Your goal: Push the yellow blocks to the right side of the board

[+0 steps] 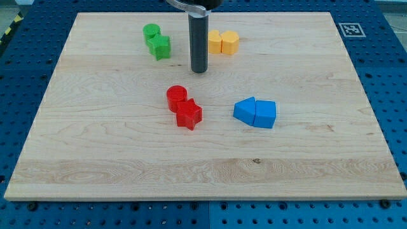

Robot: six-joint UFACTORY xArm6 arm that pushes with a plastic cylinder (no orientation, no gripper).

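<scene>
Two yellow blocks sit side by side near the view's top centre: a yellow block (215, 41) on the left and a yellow hexagon (229, 42) touching it on the right. My tip (200, 70) rests on the board just below and to the left of the yellow pair, a short gap away. It stands between the yellow blocks and the green blocks.
A green cylinder (151, 32) and a green star (161, 48) sit at the top left. A red cylinder (177, 97) and a red star (188, 115) sit at the centre. Two blue blocks (255, 112) lie to the right of centre. The wooden board (95, 159) lies on a blue pegboard.
</scene>
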